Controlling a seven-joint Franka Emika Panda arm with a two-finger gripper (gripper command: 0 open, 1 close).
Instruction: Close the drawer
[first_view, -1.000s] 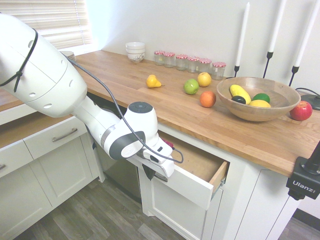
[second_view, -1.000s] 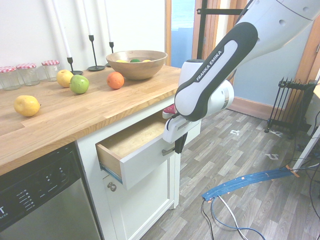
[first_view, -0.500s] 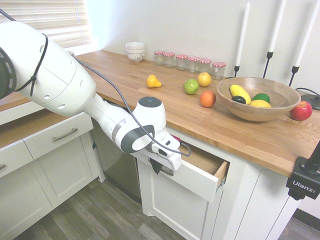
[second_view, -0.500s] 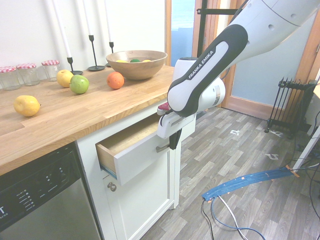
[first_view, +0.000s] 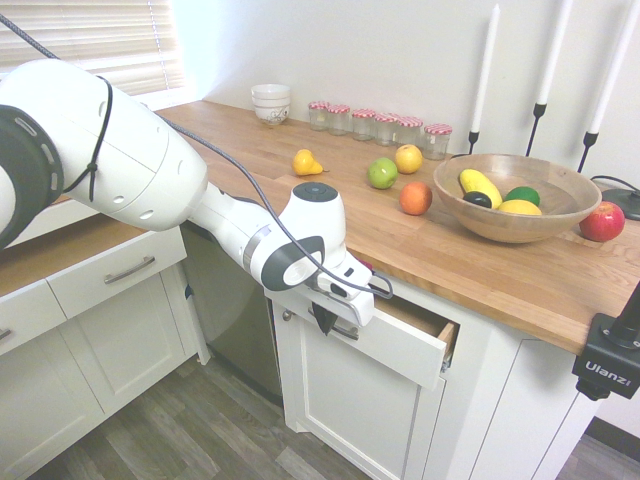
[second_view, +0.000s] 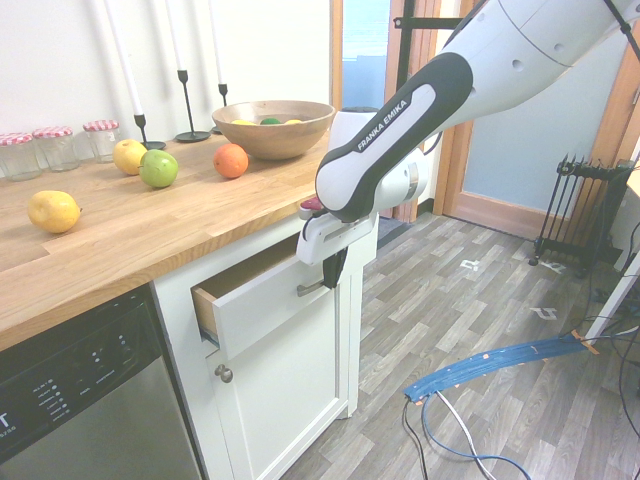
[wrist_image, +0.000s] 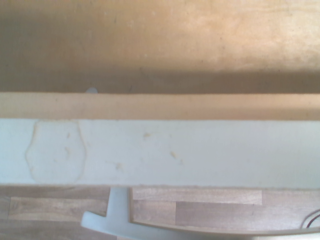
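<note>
While partly open, the drawer (second_view: 262, 302) meets the closed end effector (second_view: 331, 283).

The drawer (first_view: 400, 345), white-fronted with light plywood sides and a slim silver bar handle (second_view: 310, 289), sits level under the bench edge, pulled out partway, only narrowly open.

White arm (second_view: 420, 90), grey joints, black cable (first_view: 240, 215)

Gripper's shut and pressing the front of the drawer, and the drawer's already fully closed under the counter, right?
Not quite: the drawer is partly open, its wooden side showing in the second exterior view. The rest holds: the gripper is shut against its white front.
</note>
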